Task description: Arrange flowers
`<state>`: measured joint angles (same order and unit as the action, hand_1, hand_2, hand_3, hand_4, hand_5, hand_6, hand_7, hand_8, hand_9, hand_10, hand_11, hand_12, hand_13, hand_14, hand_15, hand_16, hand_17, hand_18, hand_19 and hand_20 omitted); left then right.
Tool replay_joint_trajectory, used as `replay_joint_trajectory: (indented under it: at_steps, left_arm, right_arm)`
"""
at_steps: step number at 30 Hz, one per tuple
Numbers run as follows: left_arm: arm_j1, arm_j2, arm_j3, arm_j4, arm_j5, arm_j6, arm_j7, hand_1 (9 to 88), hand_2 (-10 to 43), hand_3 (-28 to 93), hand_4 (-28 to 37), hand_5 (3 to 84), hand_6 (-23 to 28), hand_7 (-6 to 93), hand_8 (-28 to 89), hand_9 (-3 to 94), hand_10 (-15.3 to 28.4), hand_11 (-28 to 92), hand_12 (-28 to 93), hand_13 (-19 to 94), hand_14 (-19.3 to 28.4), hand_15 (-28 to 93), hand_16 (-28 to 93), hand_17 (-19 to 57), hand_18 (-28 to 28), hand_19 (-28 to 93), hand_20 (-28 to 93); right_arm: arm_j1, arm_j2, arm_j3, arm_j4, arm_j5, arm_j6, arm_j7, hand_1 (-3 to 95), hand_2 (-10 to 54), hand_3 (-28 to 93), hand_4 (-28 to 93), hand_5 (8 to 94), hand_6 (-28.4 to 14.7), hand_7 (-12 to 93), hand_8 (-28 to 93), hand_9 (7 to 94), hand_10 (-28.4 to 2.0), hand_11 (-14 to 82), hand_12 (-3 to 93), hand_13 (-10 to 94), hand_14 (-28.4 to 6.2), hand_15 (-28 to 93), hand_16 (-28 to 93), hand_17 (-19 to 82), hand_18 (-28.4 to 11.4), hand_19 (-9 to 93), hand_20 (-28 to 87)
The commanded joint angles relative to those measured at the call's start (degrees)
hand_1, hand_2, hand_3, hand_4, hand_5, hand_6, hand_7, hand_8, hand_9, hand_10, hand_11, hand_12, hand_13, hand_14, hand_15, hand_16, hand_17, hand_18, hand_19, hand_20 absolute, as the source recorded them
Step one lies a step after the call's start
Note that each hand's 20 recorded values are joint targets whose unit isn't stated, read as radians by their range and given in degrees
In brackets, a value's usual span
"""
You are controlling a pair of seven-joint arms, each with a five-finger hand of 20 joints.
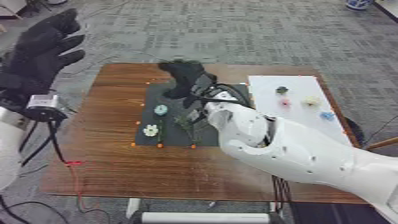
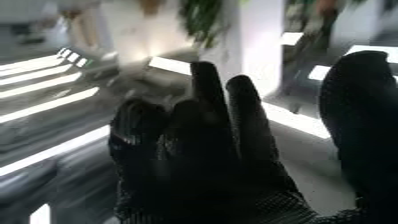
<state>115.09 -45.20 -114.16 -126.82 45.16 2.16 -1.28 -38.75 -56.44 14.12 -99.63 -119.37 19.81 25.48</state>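
In the head view my right hand (image 1: 185, 77) is over the far part of a dark mat (image 1: 182, 142), its fingers loosely extended. The right wrist view shows this hand (image 2: 209, 165) with fingers and thumb apart and nothing between them. On the mat lie a pale blue flower (image 1: 161, 110), a white flower (image 1: 150, 130) and green stems (image 1: 188, 127), partly hidden by the right arm. A white board (image 1: 306, 85) holds a dark green piece (image 1: 282, 90), a pink flower (image 1: 285, 102), a cream flower (image 1: 311, 101) and a blue flower (image 1: 327, 115). My left hand (image 1: 40, 50) is open beyond the table's left edge.
The brown table (image 1: 111, 150) carries the mat and board. Small orange markers line the mat's edge. My right arm crosses the table's right half. A red and black cable (image 1: 74, 163) hangs near the left edge. Grey carpet surrounds the table.
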Motion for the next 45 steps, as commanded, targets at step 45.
replay_joint_trajectory:
  at_steps: [45]
  left_arm:
    - [16.12, -7.73, -3.06, -2.44, -0.58, 1.28, 2.03, 24.7, -6.1, 70, -27.7, 21.5, 1.2, 15.9, -7, 15.7, 9.2, 14, 21, 5, 12.4, 34, -2, -13.5, 19.5, 38, 9]
  right_arm:
    - [-39.12, 26.75, 40.58, 4.46, -6.8, -14.9, 23.02, 43.4, -9.5, 67, -28, 50.9, -3.0, 21, -13, 54.9, -10.9, 19.0, 16.8, 69, -6.6, 90, 29, 36, -21.4, 92, 50]
